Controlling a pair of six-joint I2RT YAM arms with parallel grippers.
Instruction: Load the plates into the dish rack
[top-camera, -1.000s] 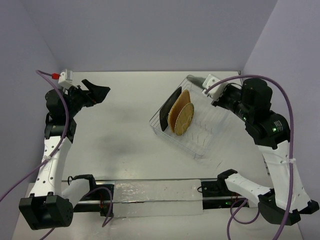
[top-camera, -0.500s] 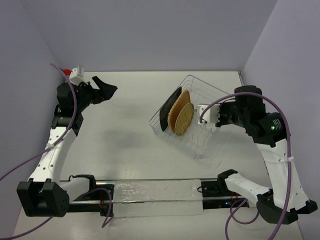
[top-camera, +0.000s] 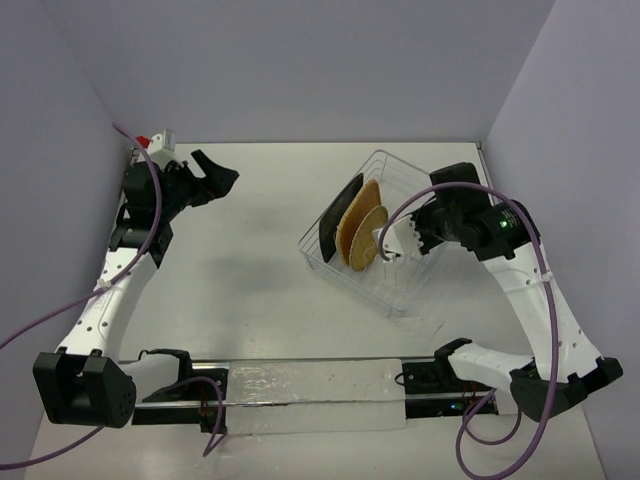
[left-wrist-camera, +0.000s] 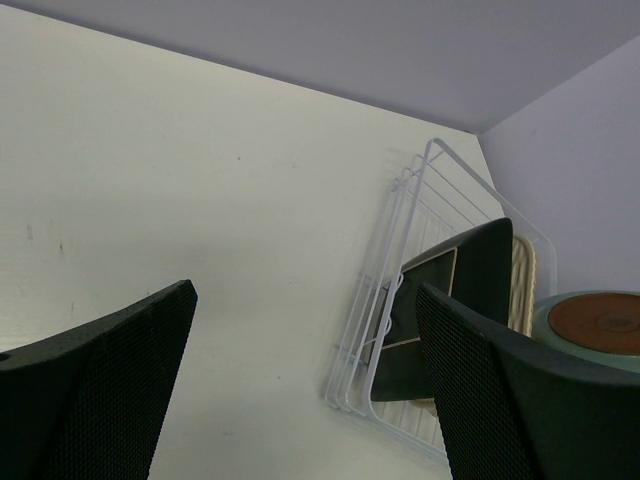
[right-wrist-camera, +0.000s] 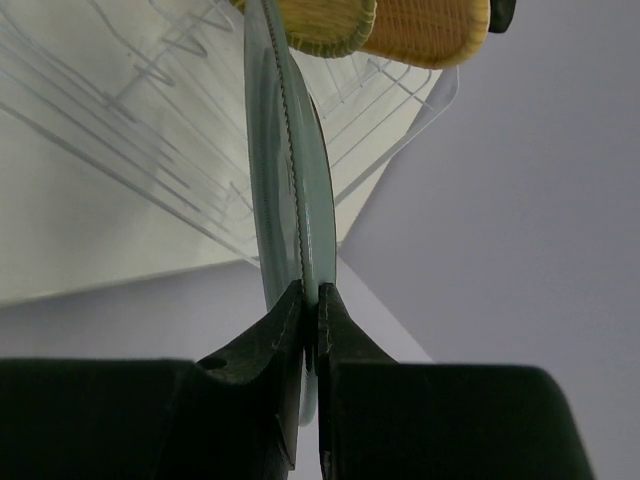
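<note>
The wire dish rack (top-camera: 420, 275) sits right of centre, and it also shows in the left wrist view (left-wrist-camera: 395, 290). In it stand on edge the black square plate (top-camera: 338, 218), the tan woven plate (top-camera: 357, 218) and the yellow woven plate (top-camera: 366, 245). My right gripper (top-camera: 392, 246) is shut on the rim of the teal-grey plate (right-wrist-camera: 290, 150). It holds that plate edge-on over the rack, right beside the yellow woven plate (right-wrist-camera: 320, 25). My left gripper (top-camera: 215, 180) is open and empty over the bare table at far left. Its view shows the teal plate's underside (left-wrist-camera: 600, 325).
The walls close the table at the back and on both sides. A clear strip (top-camera: 310, 395) and the arm bases lie along the near edge. The rack's right half (top-camera: 440, 240) holds only prongs.
My right arm has carried the teal plate down toward the rack, close to the yellow plate. My left arm has shifted slightly to the right.
</note>
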